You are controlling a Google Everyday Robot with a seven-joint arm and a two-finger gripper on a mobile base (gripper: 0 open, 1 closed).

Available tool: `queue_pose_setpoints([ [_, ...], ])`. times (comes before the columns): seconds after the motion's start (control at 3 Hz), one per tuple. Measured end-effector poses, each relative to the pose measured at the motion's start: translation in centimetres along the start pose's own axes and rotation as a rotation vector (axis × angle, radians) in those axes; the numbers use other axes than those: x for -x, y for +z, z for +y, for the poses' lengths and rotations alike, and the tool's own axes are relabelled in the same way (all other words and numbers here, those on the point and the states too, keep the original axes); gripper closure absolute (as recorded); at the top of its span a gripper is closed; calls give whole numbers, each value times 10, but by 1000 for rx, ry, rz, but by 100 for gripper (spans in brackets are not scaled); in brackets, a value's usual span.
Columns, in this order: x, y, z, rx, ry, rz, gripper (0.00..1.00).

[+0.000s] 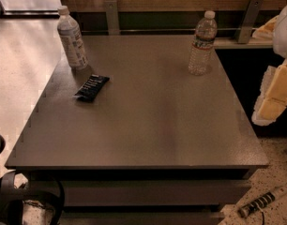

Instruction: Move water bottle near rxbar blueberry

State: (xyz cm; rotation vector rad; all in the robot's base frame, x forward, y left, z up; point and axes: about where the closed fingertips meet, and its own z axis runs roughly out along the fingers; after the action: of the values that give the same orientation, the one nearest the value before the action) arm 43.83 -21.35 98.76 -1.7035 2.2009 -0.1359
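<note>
Clear water bottle [201,43] back-right | rxbar blueberry [92,87] left | end effector [274,95] far-right

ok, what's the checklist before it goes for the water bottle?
1. Water bottle upright, far right of table: ok.
2. Snack bar in view, lying flat on the left: ok.
3. Nothing stands between water bottle and snack bar: ok.
4. Second bottle stands just behind the snack bar, apart from it: ok, but tight.
5. Gripper on the water bottle: not ok; it hangs at the right edge of view, beyond the table.
</note>
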Motion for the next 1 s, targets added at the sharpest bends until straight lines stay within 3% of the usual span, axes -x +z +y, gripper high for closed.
queue_pose_setpoints([
  [0.33,0,0,0,0,0,0,0],
  [0.67,-5,2,-14,-21,42,-5,0],
  [1.0,-20,9,-42,-67,144,-62,0],
])
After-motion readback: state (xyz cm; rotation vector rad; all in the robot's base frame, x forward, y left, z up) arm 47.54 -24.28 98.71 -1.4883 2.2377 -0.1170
